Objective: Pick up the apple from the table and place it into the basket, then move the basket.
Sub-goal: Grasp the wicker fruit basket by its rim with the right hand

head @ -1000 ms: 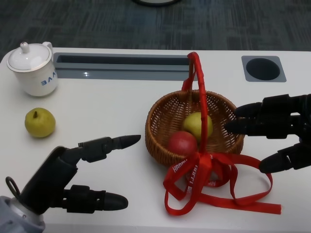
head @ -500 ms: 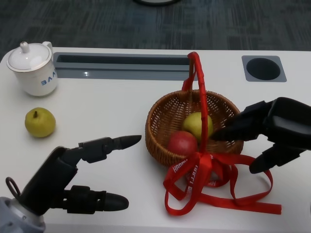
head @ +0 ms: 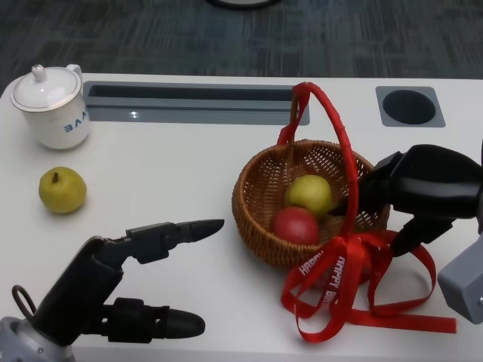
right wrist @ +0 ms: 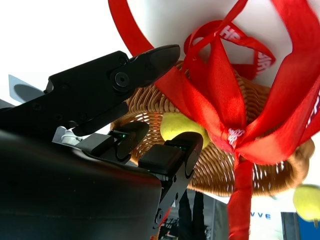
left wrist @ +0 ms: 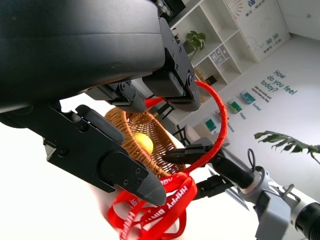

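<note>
- The basket [head: 268,219] was seen shifted slightly toward the right hand [head: 423,185] compared with 0.5 s ago; its red handle [head: 343,151] was tilted to that side where it had stood upright.
- The right hand was open over the basket's near-side rim, fingers [head: 362,197] inside over the weave and a lower finger outside at the ribbon bow [head: 339,271]. In the right wrist view the fingers [right wrist: 175,155] were seen at the wicker wall, with ribbon crossing in front.
- Whether the rim was firmly pinched could not be confirmed; contact and the basket's shift indicated that the open hand was moving it.
- The ribbon tails were dragged along with the basket, lying further from the left hand's fingers than before.
- The red apple [head: 296,225] was seen inside the basket, beside a yellow-green fruit [head: 309,192], both just ahead of the right fingers.
- The left hand [head: 113,290] was held open over the table [head: 166,162], fingers [head: 181,230] spread and empty, pointed at the basket but apart from it; its pose was nearly unchanged.
- A yellow pear [head: 62,189] and a white lidded cup [head: 51,107] were left beyond the left fingers, unmoved.
</note>
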`<act>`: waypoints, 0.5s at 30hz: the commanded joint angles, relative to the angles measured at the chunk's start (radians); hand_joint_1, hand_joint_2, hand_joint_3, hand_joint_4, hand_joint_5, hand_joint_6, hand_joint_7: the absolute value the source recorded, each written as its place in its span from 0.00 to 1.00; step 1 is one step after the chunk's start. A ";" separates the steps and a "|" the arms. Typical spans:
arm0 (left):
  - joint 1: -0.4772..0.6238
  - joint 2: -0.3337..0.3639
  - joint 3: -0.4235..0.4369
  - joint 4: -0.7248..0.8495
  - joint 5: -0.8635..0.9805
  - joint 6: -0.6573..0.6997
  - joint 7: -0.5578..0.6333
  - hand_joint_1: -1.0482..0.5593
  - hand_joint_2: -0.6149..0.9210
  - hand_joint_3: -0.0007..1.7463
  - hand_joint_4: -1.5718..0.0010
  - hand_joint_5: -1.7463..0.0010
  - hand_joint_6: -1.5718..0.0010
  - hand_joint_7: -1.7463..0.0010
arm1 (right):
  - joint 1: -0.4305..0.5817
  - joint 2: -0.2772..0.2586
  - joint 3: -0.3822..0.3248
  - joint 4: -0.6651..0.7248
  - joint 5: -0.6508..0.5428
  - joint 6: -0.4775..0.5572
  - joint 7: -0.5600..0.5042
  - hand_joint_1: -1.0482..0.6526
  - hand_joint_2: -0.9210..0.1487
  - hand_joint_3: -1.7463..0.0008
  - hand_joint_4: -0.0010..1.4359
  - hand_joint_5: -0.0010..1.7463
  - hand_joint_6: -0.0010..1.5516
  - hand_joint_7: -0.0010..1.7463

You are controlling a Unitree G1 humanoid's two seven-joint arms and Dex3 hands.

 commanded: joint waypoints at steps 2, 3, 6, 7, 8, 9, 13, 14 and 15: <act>0.017 -0.004 0.011 -0.025 0.010 -0.005 0.012 0.34 0.85 0.00 0.58 1.00 0.58 1.00 | -0.044 0.011 0.119 0.045 -0.079 0.045 -0.065 0.26 0.16 1.00 0.52 0.01 0.42 0.01; 0.018 -0.007 0.011 -0.024 0.010 -0.008 0.013 0.34 0.85 0.00 0.58 1.00 0.58 1.00 | -0.052 0.015 0.146 0.052 -0.095 0.055 -0.076 0.26 0.16 1.00 0.53 0.01 0.42 0.01; 0.023 -0.019 0.013 -0.024 0.011 -0.018 0.018 0.35 0.85 0.00 0.57 1.00 0.57 0.99 | -0.071 0.030 0.234 0.067 -0.150 0.079 -0.130 0.27 0.16 1.00 0.54 0.01 0.44 0.01; 0.024 -0.022 0.014 -0.024 0.011 -0.021 0.019 0.35 0.85 0.00 0.57 1.00 0.57 0.99 | -0.075 0.035 0.264 0.070 -0.170 0.084 -0.159 0.27 0.16 1.00 0.55 0.01 0.44 0.01; 0.027 -0.025 0.015 -0.025 0.011 -0.023 0.019 0.35 0.85 0.00 0.57 1.00 0.57 0.99 | -0.079 0.039 0.298 0.071 -0.196 0.091 -0.200 0.27 0.17 1.00 0.56 0.02 0.45 0.01; 0.029 -0.028 0.016 -0.026 0.011 -0.025 0.019 0.35 0.85 0.00 0.57 1.00 0.57 1.00 | -0.083 0.042 0.332 0.072 -0.223 0.097 -0.244 0.27 0.17 1.00 0.57 0.02 0.46 0.02; 0.036 -0.037 0.024 -0.031 0.017 -0.028 0.024 0.35 0.86 0.00 0.57 1.00 0.57 1.00 | -0.096 0.052 0.455 0.074 -0.318 0.119 -0.425 0.27 0.15 1.00 0.60 0.02 0.49 0.02; 0.038 -0.040 0.026 -0.033 0.021 -0.030 0.027 0.35 0.86 0.00 0.57 1.00 0.57 1.00 | -0.097 0.055 0.482 0.073 -0.338 0.121 -0.470 0.27 0.15 1.00 0.61 0.02 0.50 0.02; 0.040 -0.044 0.029 -0.035 0.024 -0.033 0.032 0.35 0.86 0.00 0.57 1.00 0.57 1.00 | -0.096 0.059 0.510 0.068 -0.358 0.123 -0.518 0.28 0.14 0.99 0.62 0.03 0.51 0.02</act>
